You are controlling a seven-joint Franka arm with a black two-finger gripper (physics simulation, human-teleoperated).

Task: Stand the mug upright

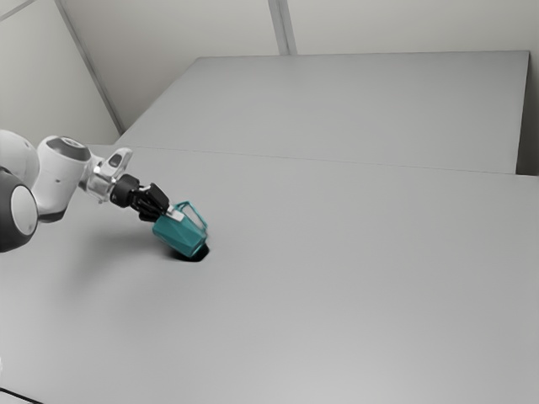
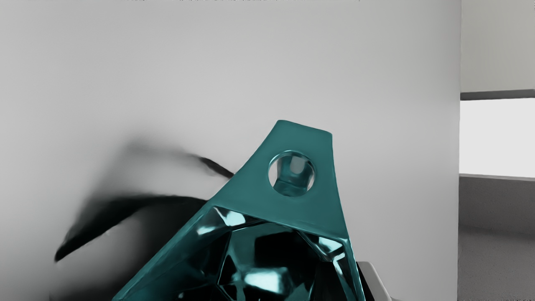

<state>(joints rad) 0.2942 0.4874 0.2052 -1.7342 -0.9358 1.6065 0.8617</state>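
A teal mug (image 2: 246, 217) was tilted well off upright at the end of a white arm (image 1: 59, 181), its mouth turned toward the wrist camera and its base slanting down toward the exterior view's right. The arm reached in from the exterior view's left, over the grey counter (image 1: 337, 278). The fingers (image 1: 152, 202) were closed on the mug.

The mug's handle (image 2: 292, 140) (an angular one, with a round hole near its outer end) stuck out from the rim toward the exterior view's right. Glossy facets inside the cup caught bright highlights. A dark shadow (image 1: 200, 255) lay on the counter by the mug's base; it could not be told whether the base touched the surface.

A thin seam (image 1: 328, 160) crossed the grey surface behind the mug, and pale walls (image 1: 177, 25) rose beyond it. A black cord (image 1: 18, 396) ran across the near corner at the exterior view's left. Past the counter's edge, the wrist view took in a bright white panel (image 2: 497, 136) with darker bands on either side.
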